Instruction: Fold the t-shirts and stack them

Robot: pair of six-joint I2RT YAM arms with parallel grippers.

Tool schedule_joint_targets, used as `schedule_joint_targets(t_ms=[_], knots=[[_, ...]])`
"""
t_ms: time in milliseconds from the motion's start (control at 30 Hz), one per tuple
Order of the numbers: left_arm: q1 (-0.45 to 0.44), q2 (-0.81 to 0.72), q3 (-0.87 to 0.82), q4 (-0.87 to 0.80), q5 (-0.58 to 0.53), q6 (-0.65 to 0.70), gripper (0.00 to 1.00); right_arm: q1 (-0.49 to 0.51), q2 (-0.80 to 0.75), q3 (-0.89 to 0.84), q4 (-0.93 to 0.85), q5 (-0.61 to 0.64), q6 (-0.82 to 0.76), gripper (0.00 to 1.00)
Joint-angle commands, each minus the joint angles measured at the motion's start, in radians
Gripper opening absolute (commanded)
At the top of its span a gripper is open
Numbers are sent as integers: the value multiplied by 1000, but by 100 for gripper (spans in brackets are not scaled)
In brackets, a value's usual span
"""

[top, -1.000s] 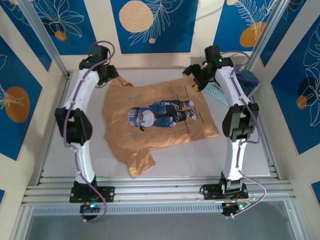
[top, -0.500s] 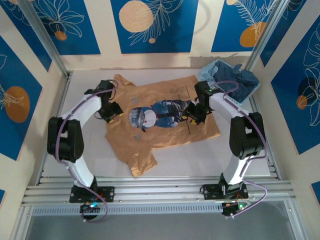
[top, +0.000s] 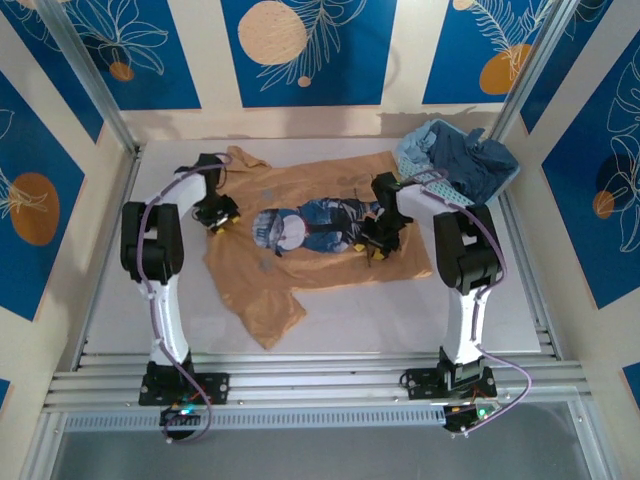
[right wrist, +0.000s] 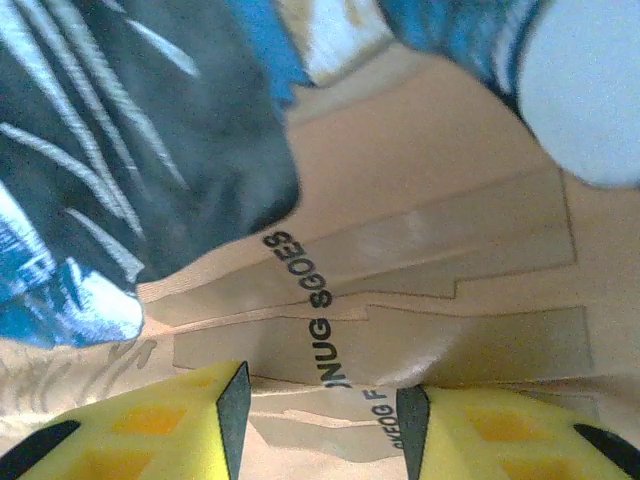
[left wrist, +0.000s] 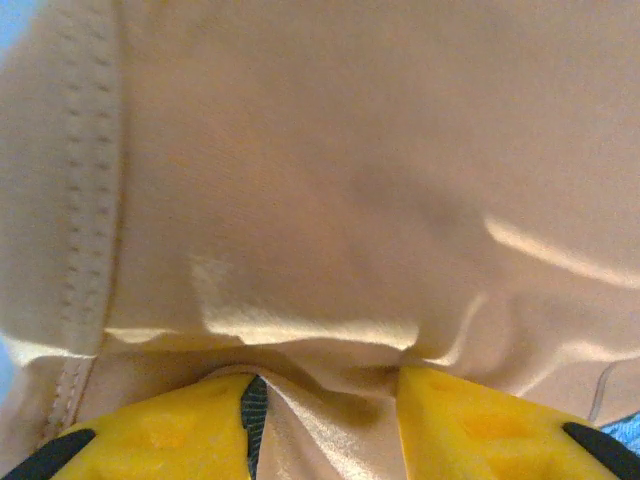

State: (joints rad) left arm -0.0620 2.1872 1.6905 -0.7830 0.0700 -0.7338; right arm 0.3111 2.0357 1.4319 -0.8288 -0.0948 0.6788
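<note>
The top view shows the tan-orange t-shirt [top: 300, 265] spread across the middle of the table [top: 480, 300], and the dark blue t-shirt [top: 465, 160] in the basket [top: 432, 186] at the far right corner. In its wrist view, the left gripper [left wrist: 325, 390] stands part open over the tan cloth. The right gripper [right wrist: 315, 400] stands narrow with printed cloth between its fingers, and I cannot tell whether it grips.

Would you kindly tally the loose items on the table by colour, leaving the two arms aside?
tan-orange t-shirt, spread flat, print up: 1
dark blue t-shirt, heaped in the basket: 1
light-blue basket, at the far right corner: 1
Total: 3
</note>
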Motion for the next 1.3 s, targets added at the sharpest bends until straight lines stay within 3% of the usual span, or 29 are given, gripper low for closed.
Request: schedule_joint_targets(t_ms=[0,167,300,467,700,867,1067,1267], knots=[[42,122,184,-60,10,86,42,11,81,87,-26,-41,38,46],[60,216,437,-175,-32,80,47,0,187,271,-90,-45,20,46],[52,74,404,-197,-136,87,58,4,123,319,-110,-49,7,52],[45,-219,105,-191,-139,64,59,-12,-79,177,-82,-32,23,60],[-35,-589,-492,-235,29,34,56,-144,-424,-217,-7,-77,52,61],[-145,-754,-800,-215,165,-74,56,-202,-533,-363,-11,-124,44,61],[-230,-808,-968,-54,233,-241,56,-234,-558,-448,22,-147,38,61],[-258,-732,-962,15,208,-262,51,-257,-559,-461,11,-138,15,61]])
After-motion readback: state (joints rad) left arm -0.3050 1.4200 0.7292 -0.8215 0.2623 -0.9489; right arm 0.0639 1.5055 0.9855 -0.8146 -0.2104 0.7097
